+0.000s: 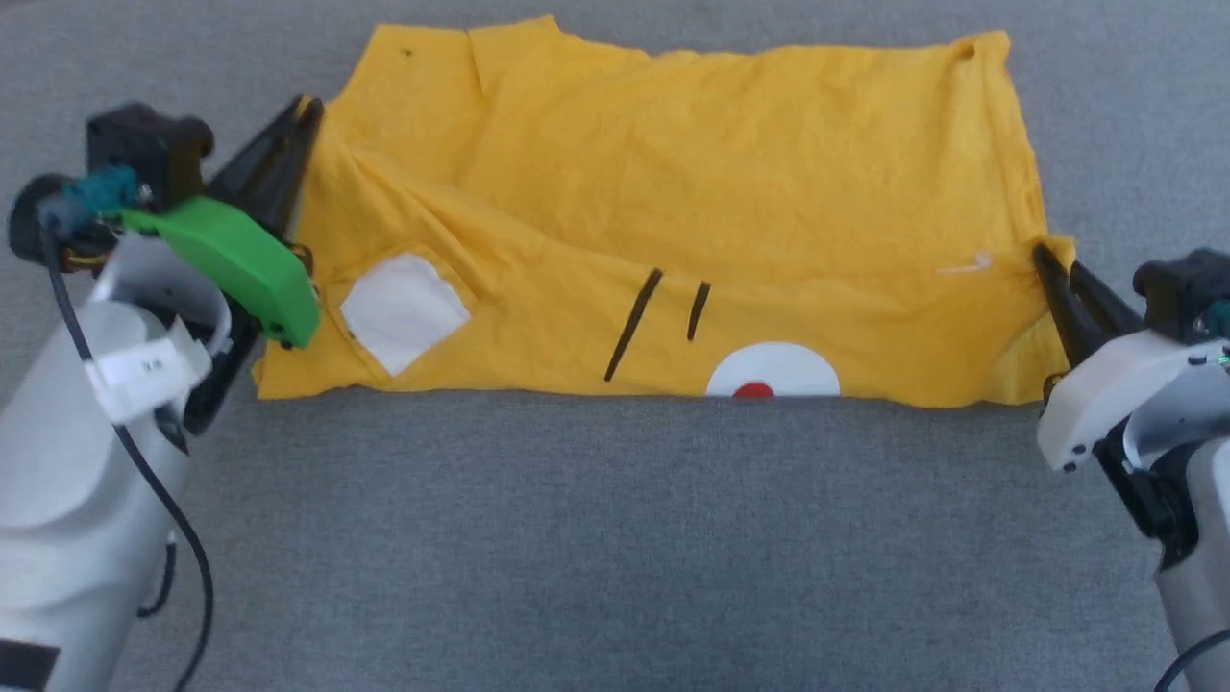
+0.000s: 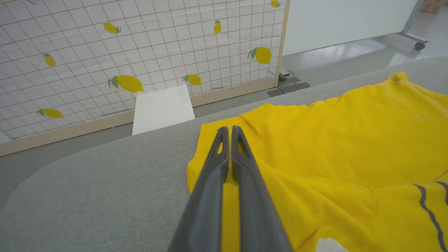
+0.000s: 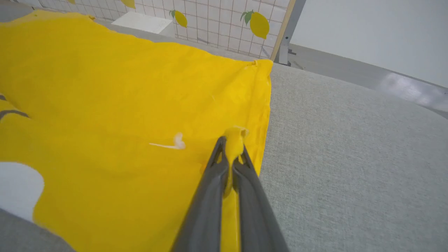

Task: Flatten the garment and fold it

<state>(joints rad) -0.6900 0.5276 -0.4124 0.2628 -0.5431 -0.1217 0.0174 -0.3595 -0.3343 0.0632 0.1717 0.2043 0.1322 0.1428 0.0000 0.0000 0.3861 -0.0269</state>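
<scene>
My left jaws and right jaws are clamped on the garment [image 1: 673,173] between them, probably to tug it flat.

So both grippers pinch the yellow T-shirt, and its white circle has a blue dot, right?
No, the dot in the white circle is red; the head view shows it. The left gripper and right gripper do pinch the yellow T-shirt.

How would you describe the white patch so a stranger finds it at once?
A yellow T-shirt lies on the grey surface. Near its left end, beside the left pincer, sits the white patch. Unlike the white circle, it is angular and has no red dot.
</scene>
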